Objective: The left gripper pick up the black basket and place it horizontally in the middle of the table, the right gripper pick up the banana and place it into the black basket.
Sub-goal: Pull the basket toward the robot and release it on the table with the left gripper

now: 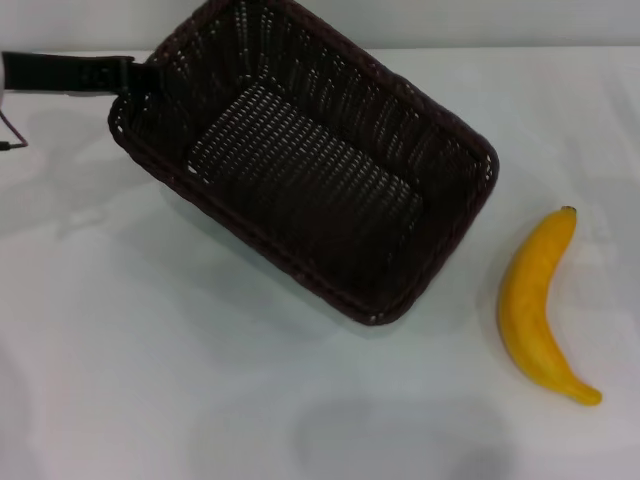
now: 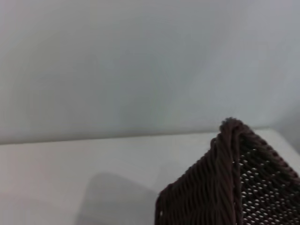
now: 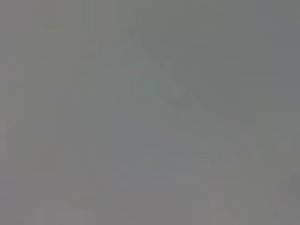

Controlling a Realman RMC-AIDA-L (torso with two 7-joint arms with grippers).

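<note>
The black basket (image 1: 310, 160) lies diagonally across the upper middle of the white table (image 1: 150, 380) in the head view, its open side up. My left gripper (image 1: 140, 72) reaches in from the left edge and is shut on the basket's far left corner rim. The left wrist view shows one woven corner of the basket (image 2: 229, 187) above the table. The banana (image 1: 535, 300) lies on the table to the right of the basket, stem end away from me, apart from the basket. My right gripper is out of view; the right wrist view shows only plain grey.
A thin dark cable (image 1: 12, 135) hangs at the far left edge under the left arm. A pale wall (image 2: 140, 61) stands behind the table's far edge. Bare tabletop spans the front, between me and the basket.
</note>
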